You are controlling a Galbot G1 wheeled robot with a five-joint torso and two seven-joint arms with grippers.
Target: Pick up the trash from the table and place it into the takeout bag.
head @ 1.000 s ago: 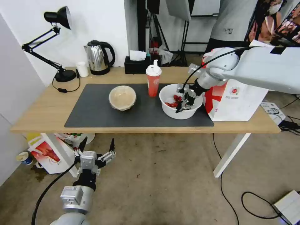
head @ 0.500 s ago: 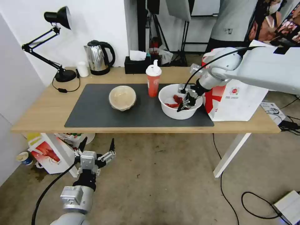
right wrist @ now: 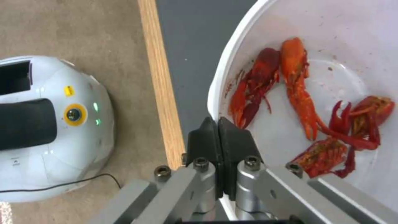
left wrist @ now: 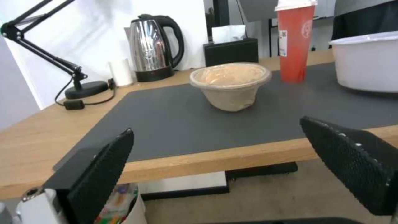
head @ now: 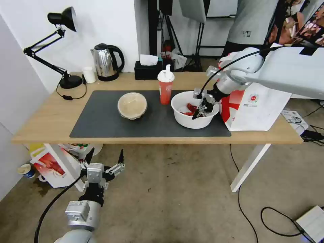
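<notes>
1. The long light-wood table (head: pixel 50 118) carries a dark grey mat (head: pixel 101 121).
2. The large white takeout bag with red side panel (head: pixel 260 108) stands at the table's right end.
3. The wide white plastic bowl of red crayfish shells (head: pixel 193 109) sits on the mat beside the bag.
4. The right gripper (right wrist: pixel 217 130) pinches the bowl's rim, fingers pressed together on it.
5. The left gripper (head: pixel 104 159) is held level in front of the table edge, fingers spread.

On the desk (head: pixel 44 121), the mat's (head: pixel 101 125) front left part and the wood along the left edge lie bare. The beige bowl (head: pixel 132 105), red cup (head: pixel 165 87) and white bowl (head: pixel 192 111) stand across the middle. The takeout bag (head: pixel 256 108) blocks the right end. A lamp (head: pixel 69 81), kettle (head: pixel 106 62) and tissue box (head: pixel 147 69) line the back edge.
</notes>
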